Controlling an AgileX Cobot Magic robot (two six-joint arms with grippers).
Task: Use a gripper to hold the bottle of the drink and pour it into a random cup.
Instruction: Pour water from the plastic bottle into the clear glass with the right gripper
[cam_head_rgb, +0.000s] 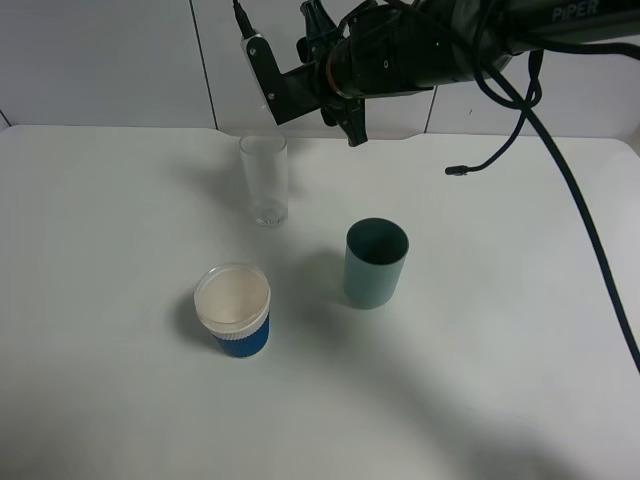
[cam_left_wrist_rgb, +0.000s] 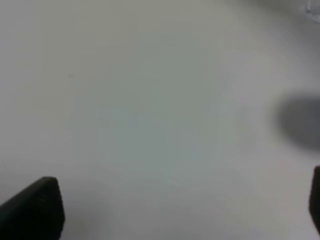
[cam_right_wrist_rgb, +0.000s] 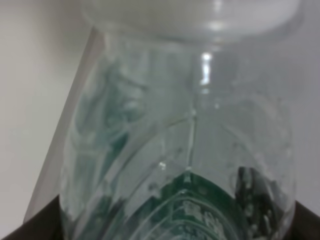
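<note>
The bottle (cam_right_wrist_rgb: 185, 150) fills the right wrist view, clear with a green label. It sits between the dark fingers (cam_right_wrist_rgb: 40, 227) of the right gripper (cam_right_wrist_rgb: 167, 230), which appear closed on its body. The high camera does not show the bottle itself or which way its long axis points. There the right arm (cam_head_rgb: 400, 50) hangs in the upper middle of the frame. The glass (cam_head_rgb: 264, 180) stands upright just below it and looks empty. The teal cup (cam_head_rgb: 376, 262) and blue cup (cam_head_rgb: 232, 310) stand lower in the frame, apart. The left gripper (cam_left_wrist_rgb: 172, 210) has its fingers spread wide over the bare surface (cam_left_wrist_rgb: 150, 100).
</note>
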